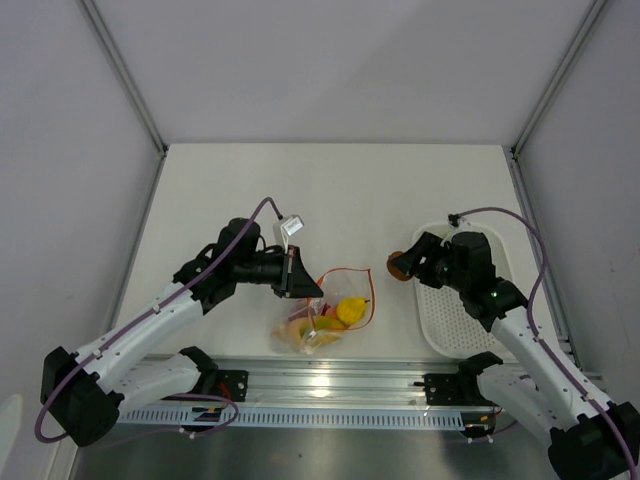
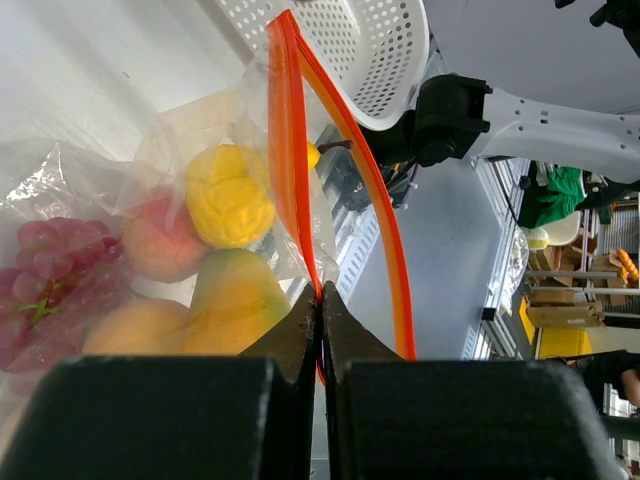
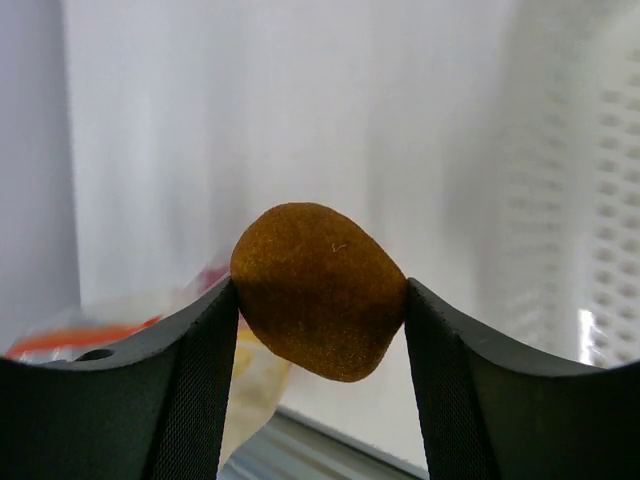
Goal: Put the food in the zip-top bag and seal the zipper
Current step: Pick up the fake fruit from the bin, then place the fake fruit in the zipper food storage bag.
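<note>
Plastic is nipped between the left fingers (image 2: 320, 325), which are pressed tight together on one end of the zipper (image 2: 300, 150). From that pinch the orange-red strip runs away from the fingertips and parts into two lips, so the mouth of the zip-top bag (image 2: 90, 170) stands open. Just beyond those fingers and to one side, inside the clear pouch, lies the food (image 2: 228, 205) already loaded: yellow pieces, a pinkish one and a bunch of purplish-red grapes. The right fingers (image 1: 402, 267) are spread around a brown-orange fruit (image 3: 318, 290) and pinch it from both sides, apparently lifted off the tabletop (image 1: 250, 190). Behind and beneath that arm is the white perforated tray (image 1: 442, 322), and ahead of the fruit, across a gap, is the bag's open mouth. The step in hand looks like loading this piece. The next move calls for carrying it over to the left fingers, lowering it between the lips without snagging the thin film, letting go, then running the strip closed.
</note>
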Controlling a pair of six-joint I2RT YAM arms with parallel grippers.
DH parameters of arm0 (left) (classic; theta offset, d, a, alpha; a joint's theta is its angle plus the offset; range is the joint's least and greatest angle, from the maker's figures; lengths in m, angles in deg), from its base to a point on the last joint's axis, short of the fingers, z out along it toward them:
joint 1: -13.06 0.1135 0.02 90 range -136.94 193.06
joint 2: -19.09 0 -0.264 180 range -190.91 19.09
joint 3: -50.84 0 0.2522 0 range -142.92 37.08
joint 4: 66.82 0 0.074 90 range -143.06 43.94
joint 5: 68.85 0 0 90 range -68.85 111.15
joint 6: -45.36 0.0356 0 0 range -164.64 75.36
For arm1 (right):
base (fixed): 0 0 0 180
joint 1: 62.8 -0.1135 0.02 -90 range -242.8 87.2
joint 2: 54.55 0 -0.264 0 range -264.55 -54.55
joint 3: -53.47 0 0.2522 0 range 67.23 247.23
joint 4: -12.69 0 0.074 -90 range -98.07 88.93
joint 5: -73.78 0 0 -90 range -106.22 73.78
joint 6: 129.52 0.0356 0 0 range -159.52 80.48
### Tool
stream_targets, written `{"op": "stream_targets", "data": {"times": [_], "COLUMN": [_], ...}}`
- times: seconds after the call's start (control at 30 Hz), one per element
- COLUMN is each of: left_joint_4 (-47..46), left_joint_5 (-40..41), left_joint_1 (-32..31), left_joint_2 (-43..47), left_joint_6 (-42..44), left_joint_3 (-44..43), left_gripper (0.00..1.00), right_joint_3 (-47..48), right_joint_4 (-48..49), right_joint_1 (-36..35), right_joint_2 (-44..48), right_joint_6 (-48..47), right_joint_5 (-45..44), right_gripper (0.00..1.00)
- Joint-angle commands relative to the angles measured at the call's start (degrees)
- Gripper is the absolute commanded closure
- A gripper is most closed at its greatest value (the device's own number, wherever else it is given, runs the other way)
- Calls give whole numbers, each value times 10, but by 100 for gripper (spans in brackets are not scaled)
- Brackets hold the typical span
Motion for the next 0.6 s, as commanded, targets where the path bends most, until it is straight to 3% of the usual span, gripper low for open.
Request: {"op": "stream_targets", "data": {"times": [0.0, 0.2, 0.57], "left_joint_4": [-33, -27, -18], "left_joint_5": [-17, -12, -11], "left_joint_1": [6, 5, 6], "left_joint_2": [-1, -2, -1], "left_joint_6": [-17, -20, -22], "left_joint_3": [0, -5, -16], "left_gripper": [99, 99, 99], "right_joint_3": [42, 85, 112], "right_joint_4": [96, 150, 153], "right_joint_1": [-62, -176, -287], "right_joint_2": [6, 1, -59], "right_joint_6": [-57, -99, -139], "right_joint_5": [94, 109, 95], "right_gripper": [59, 58, 46]}}
